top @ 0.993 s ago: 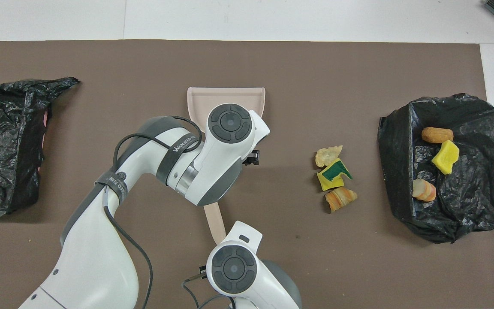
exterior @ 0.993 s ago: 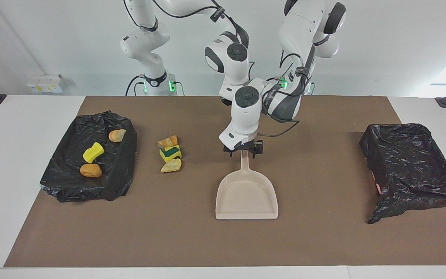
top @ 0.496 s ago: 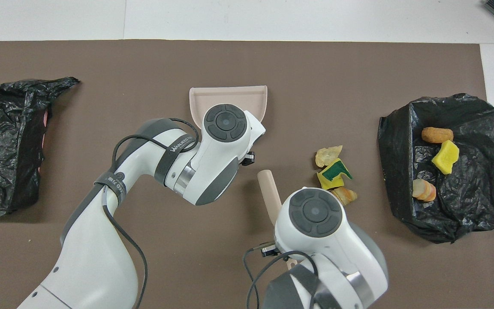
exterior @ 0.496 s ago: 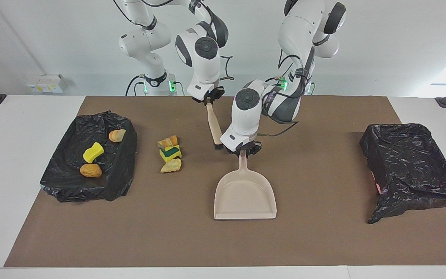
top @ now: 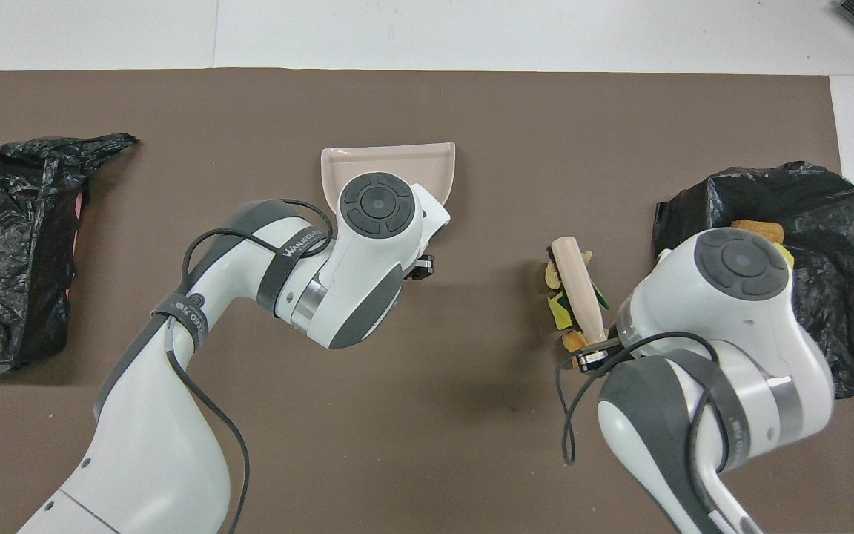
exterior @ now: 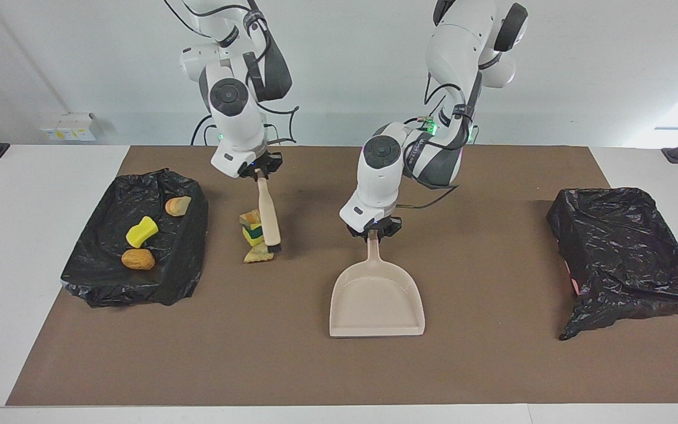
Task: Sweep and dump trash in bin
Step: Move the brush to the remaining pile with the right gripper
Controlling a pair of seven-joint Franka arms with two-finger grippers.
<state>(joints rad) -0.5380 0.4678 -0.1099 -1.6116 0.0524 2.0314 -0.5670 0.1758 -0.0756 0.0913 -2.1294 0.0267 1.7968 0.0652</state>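
My left gripper [exterior: 372, 231] is shut on the handle of the beige dustpan [exterior: 376, 300], which lies low at the middle of the brown mat; the pan also shows in the overhead view [top: 390, 159]. My right gripper [exterior: 261, 175] is shut on the beige brush [exterior: 269, 218], bristles down, held up above the loose trash pile [exterior: 252, 234]. The pile holds a bread chunk, a yellow-green sponge and a tan chunk [top: 562, 317]. A yellow sponge [exterior: 142, 231] and two bread chunks [exterior: 138, 259] lie in the black-bagged bin [exterior: 133, 291].
A second black-bagged bin [exterior: 627, 253] stands at the left arm's end of the table and shows nothing inside. In the overhead view my right arm covers part of the trash bin [top: 827, 200].
My right gripper has carried the brush from beside the dustpan handle toward the right arm's end of the table, up and over to the trash pile. The dustpan has barely shifted.
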